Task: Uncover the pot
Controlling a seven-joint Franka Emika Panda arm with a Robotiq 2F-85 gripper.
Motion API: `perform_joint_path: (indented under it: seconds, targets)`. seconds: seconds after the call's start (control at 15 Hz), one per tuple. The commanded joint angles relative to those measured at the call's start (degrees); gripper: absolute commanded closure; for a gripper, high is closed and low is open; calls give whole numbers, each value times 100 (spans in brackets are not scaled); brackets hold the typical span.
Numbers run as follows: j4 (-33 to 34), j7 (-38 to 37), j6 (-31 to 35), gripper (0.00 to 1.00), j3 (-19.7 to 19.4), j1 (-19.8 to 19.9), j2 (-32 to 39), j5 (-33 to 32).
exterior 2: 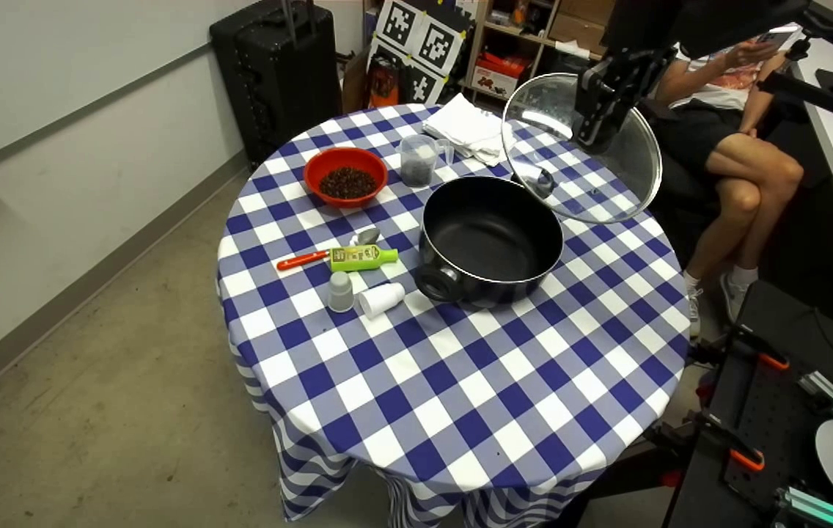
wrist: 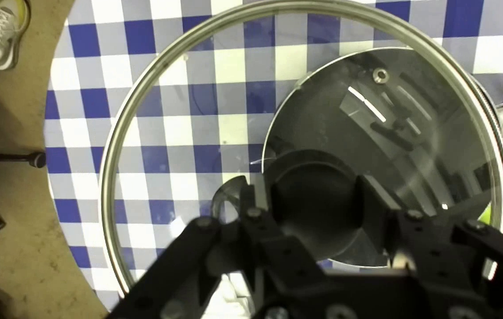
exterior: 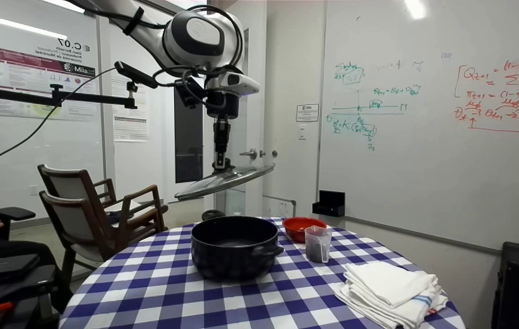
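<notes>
Gripper [exterior: 220, 165] clamped on the dark knob [wrist: 313, 210], one finger each side. Lid [exterior: 243, 179] hangs from it above the pot [exterior: 227, 258], not touching, tilted: left edge low, right edge high in an exterior view. Pot stands upright on the checked tablecloth [exterior: 150, 297], mouth bare, so uncovering looks basically done, set-down pending. Main risk, my read: two fingers on a round knob let the glass swivel; a jerk could tip it further or work it loose, and it'd fall on the pot. Coming down before it's clear of the pot: low edge probably clips the rim or a handle [exterior: 268, 252] and drags the pot. Near the pot, measuring cup [exterior: 318, 236] and red bowl [exterior 2: 347, 155]; a lid this wide, swung that way, could knock both. Beyond the measuring cup from the pot, folded towels [exterior: 392, 290]; lid set there would likely rock, uneven bed. Just beside the pot's other handle [exterior 2: 438, 284], a white cup [exterior 2: 382, 299], looks tipped over, with the green bottle [exterior 2: 358, 258] near it; either may roll if brushed. Clear glass: edge easy to misjudge.
</notes>
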State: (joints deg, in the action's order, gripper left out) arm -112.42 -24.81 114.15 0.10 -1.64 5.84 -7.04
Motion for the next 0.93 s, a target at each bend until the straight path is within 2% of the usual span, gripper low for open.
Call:
perform_joint_path:
  seconds: [0.0, 0.27, 0.87]
  targets:
    - [315, 208, 169, 75, 30, -79, 219, -176]
    - [403, 454, 535, 75, 19, -82, 544, -44]
    - [763, 596, 712, 75, 39, -173, 1141, 117]
